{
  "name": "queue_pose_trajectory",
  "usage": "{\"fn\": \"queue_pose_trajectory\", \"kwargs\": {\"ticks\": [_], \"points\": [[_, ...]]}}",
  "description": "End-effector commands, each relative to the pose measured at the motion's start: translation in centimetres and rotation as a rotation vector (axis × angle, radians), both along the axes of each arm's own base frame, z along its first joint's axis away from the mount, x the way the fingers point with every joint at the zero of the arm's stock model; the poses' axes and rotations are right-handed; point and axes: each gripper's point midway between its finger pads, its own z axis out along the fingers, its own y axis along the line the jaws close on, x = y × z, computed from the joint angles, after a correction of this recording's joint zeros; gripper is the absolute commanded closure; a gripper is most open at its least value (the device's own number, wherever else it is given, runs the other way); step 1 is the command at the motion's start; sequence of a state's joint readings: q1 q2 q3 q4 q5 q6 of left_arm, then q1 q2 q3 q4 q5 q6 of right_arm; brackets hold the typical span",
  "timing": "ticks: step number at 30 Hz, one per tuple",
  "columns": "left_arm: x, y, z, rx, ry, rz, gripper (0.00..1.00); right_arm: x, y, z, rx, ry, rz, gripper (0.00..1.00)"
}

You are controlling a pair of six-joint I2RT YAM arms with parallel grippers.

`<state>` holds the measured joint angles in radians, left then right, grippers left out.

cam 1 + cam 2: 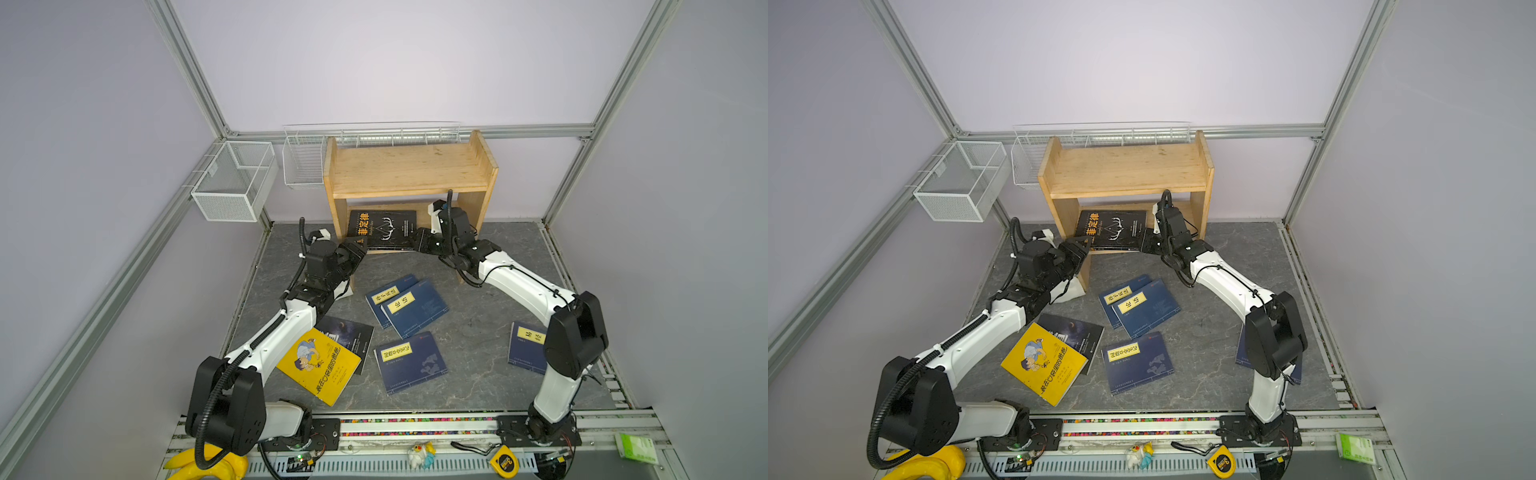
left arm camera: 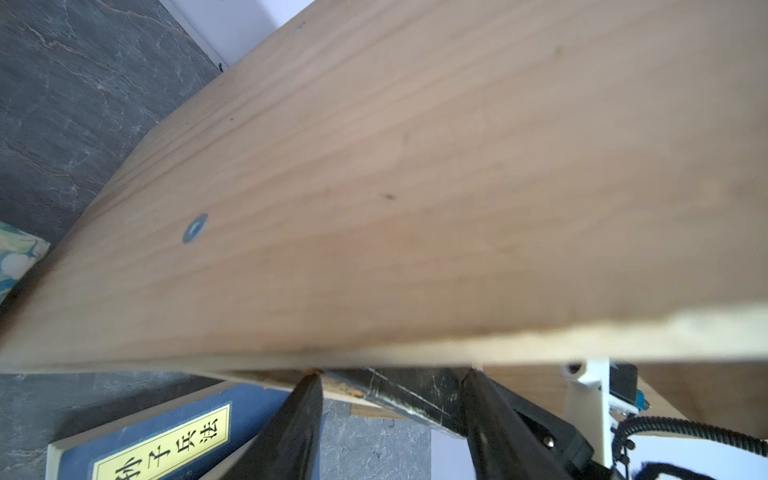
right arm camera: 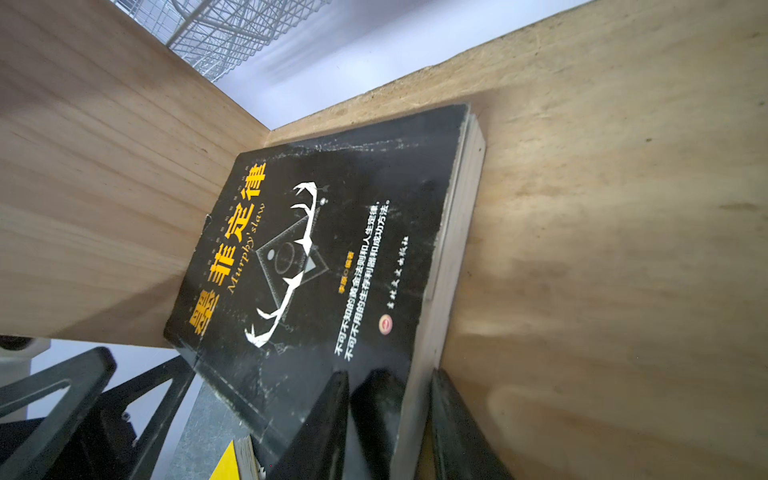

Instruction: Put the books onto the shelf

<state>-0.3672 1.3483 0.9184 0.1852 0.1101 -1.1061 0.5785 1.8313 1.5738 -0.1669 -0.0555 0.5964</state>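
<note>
Books check-in: the black book (image 3: pixel 324 249) is the one in play. It sits partly inside the lower bay of the shelf (image 1: pixel 409 170), spine toward the upright (image 3: pixel 104 208) on the left gripper's side, and its near edge pokes out past the front of the bottom board (image 3: pixel 582 249). The other six lie on the desk (image 1: pixel 478 332). The yellow book (image 1: pixel 318 365) lies over a second black one (image 1: pixel 353 336), and two navy books (image 1: pixel 407 305) overlap. A third navy one (image 1: pixel 409 365) sits alone, and a fourth (image 1: pixel 525 347) is half hidden behind the right arm (image 1: pixel 573 332).

The right gripper (image 3: pixel 399 378) has its jaws clamped on the book's page edge, one on the cover and one underneath. The left gripper (image 2: pixel 392 376) has its jaws apart around the spine corner, and we don't see them pinching anything.

What we reckon could go wrong:
- Only one side is really gripped, so a push could swing the book and wedge it against the upright.
- The left jaws sit right at the shelf's front, so a small nudge might shove the whole shelf.
- If the book is let go now, the overhanging part could slide back out onto the desk.
- It's a thin paperback, so it could also just buckle.

The right wrist view is the only one that shows the clamp and the full cover. The top views show only gripper bodies there, but they alone show all the books left on the desk. The left wrist view is mostly the upright's outer face. It does catch a floral packet (image 2: pixel 16 262) beside the shelf.
</note>
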Motion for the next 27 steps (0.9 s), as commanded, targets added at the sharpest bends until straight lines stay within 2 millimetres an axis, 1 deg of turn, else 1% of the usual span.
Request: {"fn": "queue_pose_trajectory", "kwargs": {"ticks": [1, 5, 12, 13, 15, 16, 18, 22, 25, 27], "points": [[0.4, -0.1, 1.5, -0.036, -0.040, 0.005, 0.44, -0.2, 1.1, -2.0, -0.032, 0.040, 0.044, 0.64], [-0.3, 0.6, 1.4, -0.036, -0.038, 0.025, 0.44, 0.0, 1.2, -2.0, -0.033, 0.039, 0.047, 0.63], [-1.7, 1.8, 2.0, -0.013, -0.047, 0.059, 0.43, 0.4, 1.4, -2.0, -0.042, 0.034, 0.050, 0.61], [-2.0, 2.0, 2.2, -0.007, -0.052, 0.063, 0.42, 0.4, 1.4, -2.0, -0.041, 0.036, 0.050, 0.59], [-2.5, 2.4, 2.6, 0.010, -0.057, 0.071, 0.40, 0.3, 1.3, -2.0, -0.043, 0.039, 0.046, 0.52], [-3.0, 2.8, 3.1, 0.060, -0.077, 0.071, 0.37, 0.2, 1.2, -1.9, -0.046, 0.036, 0.047, 0.49], [-3.9, 3.8, 3.6, 0.164, -0.087, 0.079, 0.29, 0.0, 0.6, -1.1, -0.073, 0.012, 0.041, 0.45], [-6.6, 6.0, 3.9, 0.376, -0.069, 0.078, 0.17, -0.9, -1.4, 1.5, -0.133, -0.066, 0.014, 0.38], [-8.7, 7.2, 3.7, 0.458, -0.052, 0.069, 0.12, -2.5, -2.5, 2.8, -0.150, -0.103, 0.031, 0.35], [-10.0, 7.4, 3.2, 0.478, -0.042, 0.049, 0.11, -3.9, -3.1, 3.0, -0.156, -0.103, 0.053, 0.33]]}}
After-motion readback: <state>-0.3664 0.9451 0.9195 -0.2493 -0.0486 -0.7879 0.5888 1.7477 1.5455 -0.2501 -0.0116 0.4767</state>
